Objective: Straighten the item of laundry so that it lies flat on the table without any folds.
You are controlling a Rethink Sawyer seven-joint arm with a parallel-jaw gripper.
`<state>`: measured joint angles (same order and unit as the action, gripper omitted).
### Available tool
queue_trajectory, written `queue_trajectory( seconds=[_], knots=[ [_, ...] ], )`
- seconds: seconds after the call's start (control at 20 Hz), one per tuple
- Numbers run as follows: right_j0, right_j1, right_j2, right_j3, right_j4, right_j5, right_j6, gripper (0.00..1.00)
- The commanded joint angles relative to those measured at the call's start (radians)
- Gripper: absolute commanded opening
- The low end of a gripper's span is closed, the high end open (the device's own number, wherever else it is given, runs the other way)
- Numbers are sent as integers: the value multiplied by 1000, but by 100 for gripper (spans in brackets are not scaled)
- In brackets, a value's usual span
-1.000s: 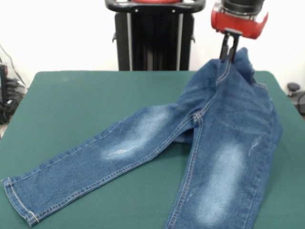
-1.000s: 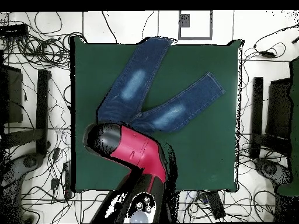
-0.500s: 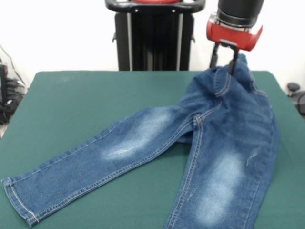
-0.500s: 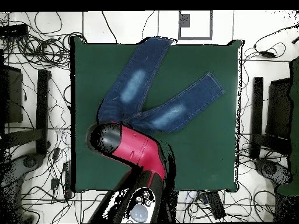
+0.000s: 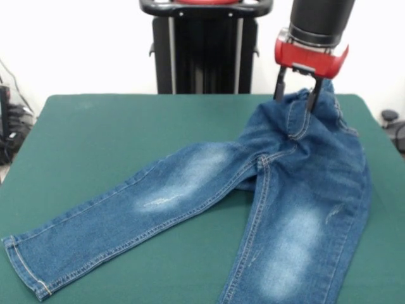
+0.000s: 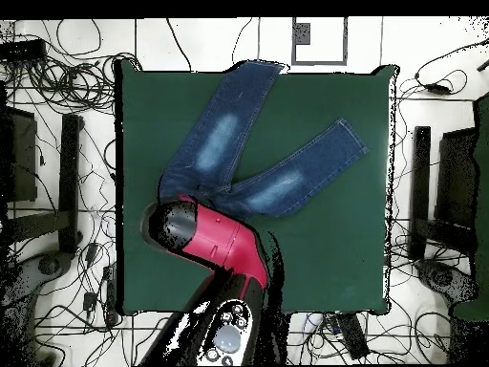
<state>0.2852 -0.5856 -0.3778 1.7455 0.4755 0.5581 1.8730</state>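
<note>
Faded denim jeans (image 5: 297,190), matt cloth table (image 5: 114,133)

Legible text, labels, brands, numbers, signs: none readable in either view, on any item or surface.

Robot lab: cable-strewn floor (image 6: 57,306) around a green-topped table (image 6: 325,248).

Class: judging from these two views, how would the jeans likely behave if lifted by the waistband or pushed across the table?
The jeans would probably sag and drape: the waistband bunches under the open tool. Pushed, they likely wrinkle, not slide, on the cloth-topped table. The long legs would probably trail.
</note>
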Motion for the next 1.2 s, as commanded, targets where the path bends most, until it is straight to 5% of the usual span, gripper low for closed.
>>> queue_trajectory(
  seconds=[0.05, 1.2],
  knots=[
    [5, 56, 117, 16, 22, -33, 222, 100],
    [32, -27, 70, 15, 0, 119, 239, 100]
  ],
)
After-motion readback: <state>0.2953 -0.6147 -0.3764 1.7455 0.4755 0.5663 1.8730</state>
